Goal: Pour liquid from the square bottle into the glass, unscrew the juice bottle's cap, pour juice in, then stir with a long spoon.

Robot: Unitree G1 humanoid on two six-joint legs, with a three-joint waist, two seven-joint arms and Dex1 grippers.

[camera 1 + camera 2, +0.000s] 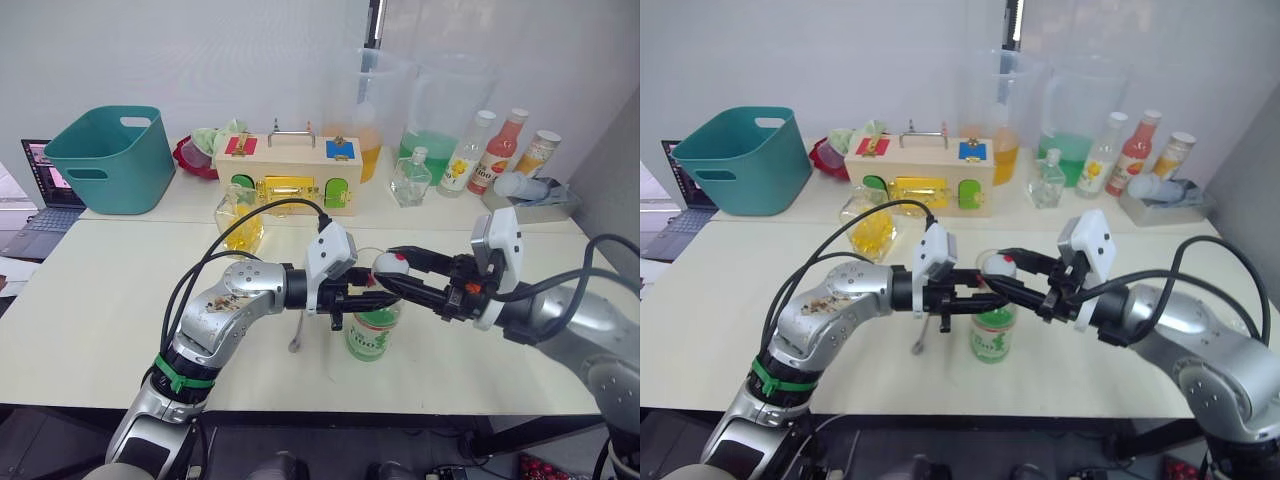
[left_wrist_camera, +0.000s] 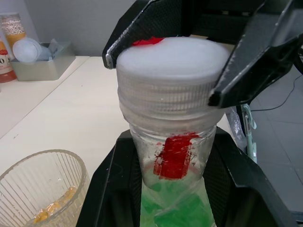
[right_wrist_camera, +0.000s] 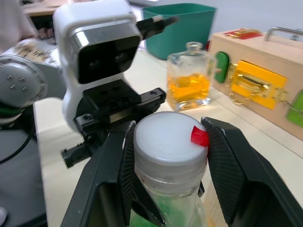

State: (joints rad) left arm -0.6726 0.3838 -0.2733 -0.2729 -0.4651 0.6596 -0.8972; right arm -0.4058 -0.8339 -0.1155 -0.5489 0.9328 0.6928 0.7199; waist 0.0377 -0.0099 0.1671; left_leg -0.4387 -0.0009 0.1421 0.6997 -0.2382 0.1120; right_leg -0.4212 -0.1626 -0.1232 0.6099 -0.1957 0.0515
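The right claw (image 3: 165, 156) is closed on the white cap (image 3: 166, 137), while the left claw (image 1: 372, 300) clamps the neck of the juice bottle (image 1: 373, 335), upright near the tabletop's (image 1: 90, 330) front edge. The left wrist view adds the ribbed glass (image 2: 40, 189) just beside the bottle. Both forearms reach inward, level, with bare tabletop on either side.

Juice bottle (image 1: 372, 335) label: green print, not legible. Red bottle (image 1: 497, 152) label: print visible, unreadable. No other text

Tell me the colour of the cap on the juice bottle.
White, with a small red mark; the cap shows best in the right wrist view.
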